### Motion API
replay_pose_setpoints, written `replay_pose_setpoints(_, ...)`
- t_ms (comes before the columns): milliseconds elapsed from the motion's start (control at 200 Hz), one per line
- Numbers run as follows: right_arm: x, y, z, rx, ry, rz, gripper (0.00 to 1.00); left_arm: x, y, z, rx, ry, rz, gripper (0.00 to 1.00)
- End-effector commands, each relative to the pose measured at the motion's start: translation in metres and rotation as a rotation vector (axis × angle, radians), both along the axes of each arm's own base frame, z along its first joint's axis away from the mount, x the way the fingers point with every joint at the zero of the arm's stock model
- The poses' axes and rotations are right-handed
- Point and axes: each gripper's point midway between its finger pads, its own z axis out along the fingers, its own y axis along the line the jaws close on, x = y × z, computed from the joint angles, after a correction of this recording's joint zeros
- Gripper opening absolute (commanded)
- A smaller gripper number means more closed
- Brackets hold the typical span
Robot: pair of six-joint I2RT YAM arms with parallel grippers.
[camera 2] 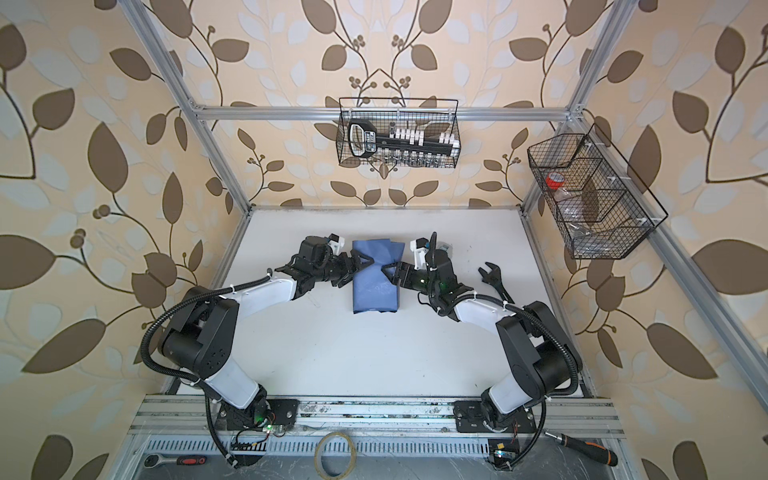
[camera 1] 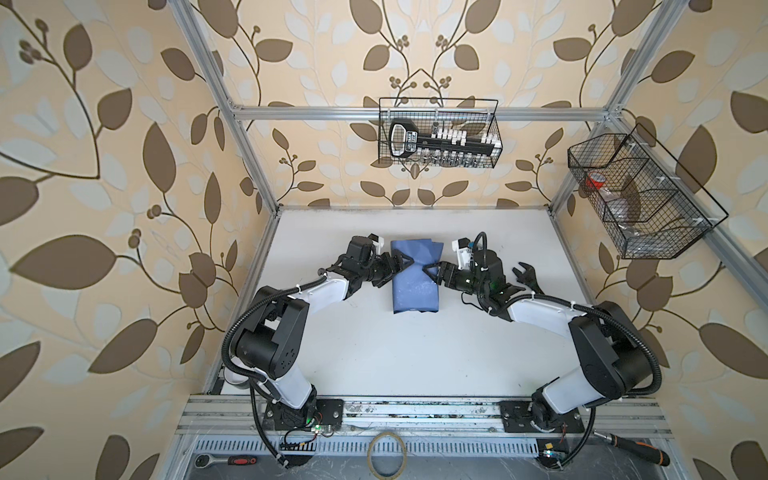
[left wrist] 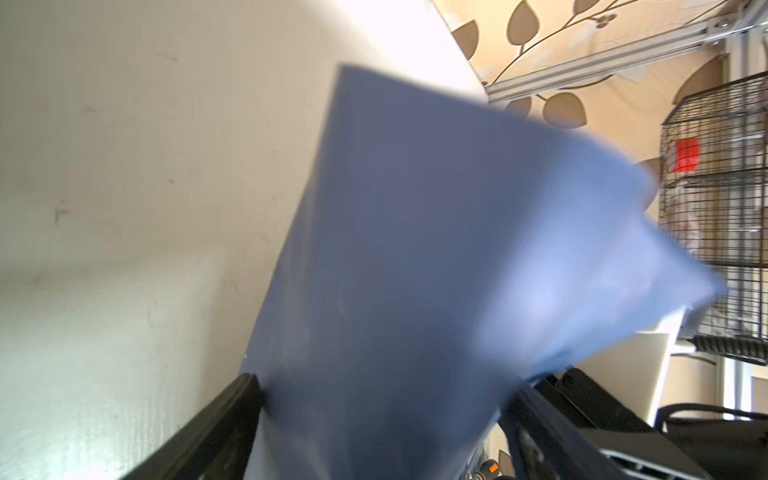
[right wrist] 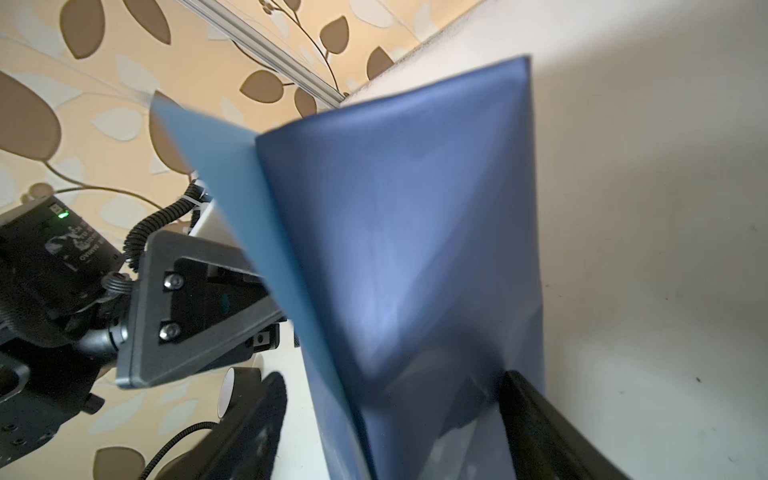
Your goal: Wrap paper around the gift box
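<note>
While both arms reach in from the sides, the left gripper [camera 1: 408, 263] has its jaws spread wide. The paper [camera 1: 415, 291] sits in the gap between its fingers [left wrist: 216, 428]. The right gripper [camera 1: 428, 272] is spread wide too, with the paper between its fingers [right wrist: 540, 424]. The paper is folded into a long blue bundle on the white table [camera 1: 374, 353], near the far side. The gift box is hidden from view. A black wrench [camera 1: 528, 279] lies beside the right arm.

The paper [camera 1: 414, 289], slate-blue, lies folded into a long narrow bundle on the tabletop's [camera 1: 374, 353] far half, its far end lifted in loose flaps showing a lighter face; the gift box is hidden
</note>
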Motion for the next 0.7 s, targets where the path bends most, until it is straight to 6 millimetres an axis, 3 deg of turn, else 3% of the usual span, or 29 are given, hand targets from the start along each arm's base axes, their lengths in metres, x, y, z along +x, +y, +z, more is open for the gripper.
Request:
replay_pose_setpoints(0, -0.007, 0.018, 0.026, 0.033, -0.077, 0.072, 0.82, -0.013, -0.023, 0.064, -0.137, -0.124, -0.115, 0.93)
replay_pose_setpoints(140, -0.008, 0.019, 0.027, 0.029, -0.089, 0.072, 0.82, -0.015, -0.022, 0.069, -0.143, -0.139, -0.113, 0.95)
replay_pose_setpoints(400, -0.014, 0.018, 0.025, 0.042, -0.088, 0.061, 0.79, -0.021, -0.018, 0.062, -0.124, -0.125, -0.106, 0.88)
replay_pose_setpoints(695, -0.024, -0.003, -0.003, -0.073, -0.048, -0.068, 0.69, -0.042, -0.010, 0.036, 0.029, -0.147, -0.103, 0.92)
